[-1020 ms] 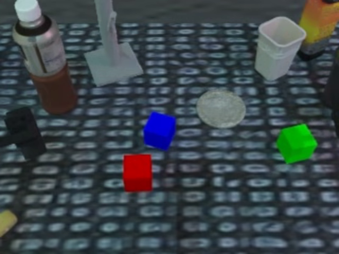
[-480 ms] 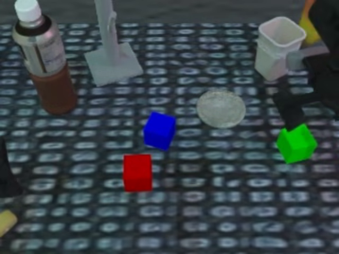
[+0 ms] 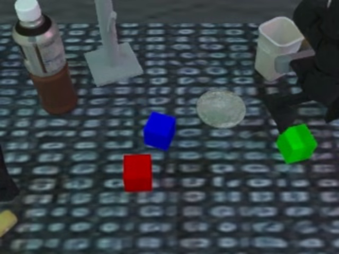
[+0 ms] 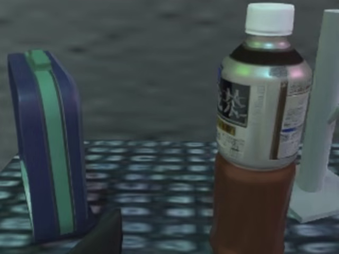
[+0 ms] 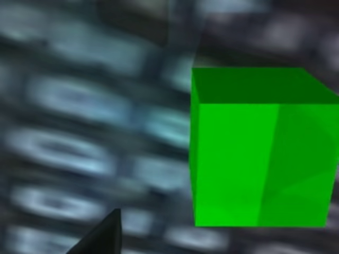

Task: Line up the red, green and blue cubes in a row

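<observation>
The red cube lies left of centre near the front. The blue cube sits just behind it and slightly to the right, turned at an angle. The green cube rests alone at the right and fills only the right part of the right wrist view. My right gripper hangs open just behind and above the green cube, with one dark fingertip showing clear of the cube's side. My left gripper is a dark shape at the table's left edge, far from all three cubes.
A brown tea bottle and a white stand are at the back left. A white cup stands at the back right, touching my right arm's outline. A silver disc lies behind centre. A blue-green striped box stands near the bottle.
My right arm has come in from the right and now hangs over the green cube. My left gripper has pulled back to the left edge. The cubes have not moved.
</observation>
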